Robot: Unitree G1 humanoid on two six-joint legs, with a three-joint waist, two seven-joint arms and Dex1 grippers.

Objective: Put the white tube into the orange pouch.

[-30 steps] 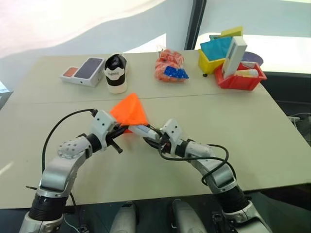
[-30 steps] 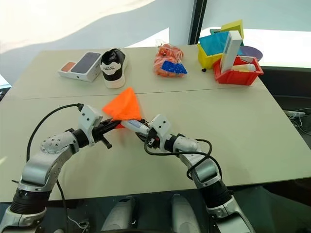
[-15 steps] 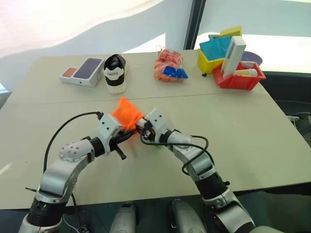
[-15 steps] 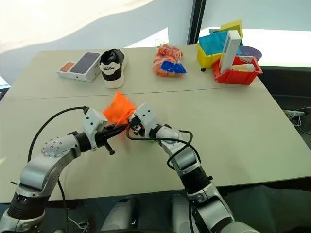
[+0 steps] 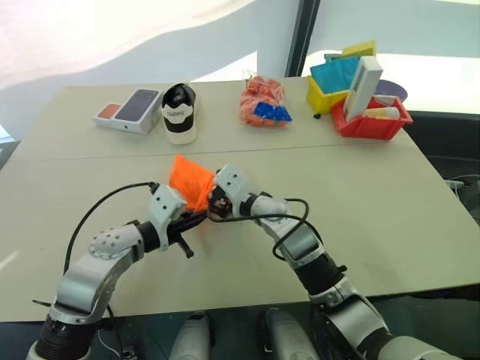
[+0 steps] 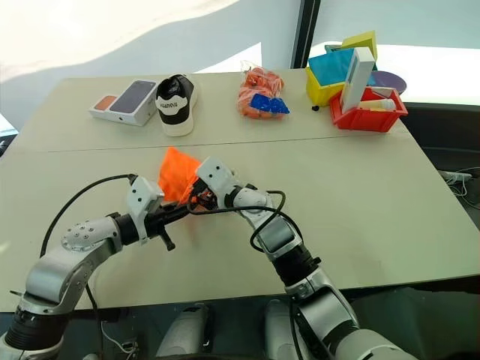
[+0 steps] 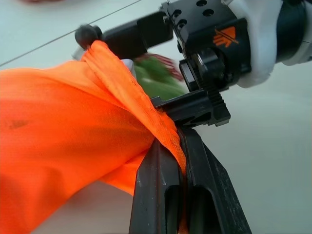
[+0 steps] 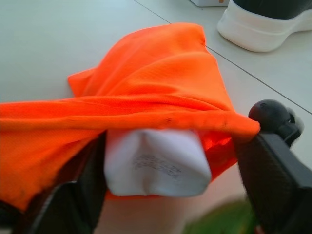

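A: Both grippers meet mid-table; the left gripper [image 7: 181, 161] is clenched on the orange pouch [image 5: 187, 180] rim.

B: The right gripper [image 8: 161, 195] (jaws spread) has released the white tube [image 8: 155, 163], lodged in the pouch mouth, shoe [image 5: 178, 112] at twelve o'clock.

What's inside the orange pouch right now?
The white tube: its crimped end pokes from the orange pouch mouth. The rest, cap included, is covered by fabric.
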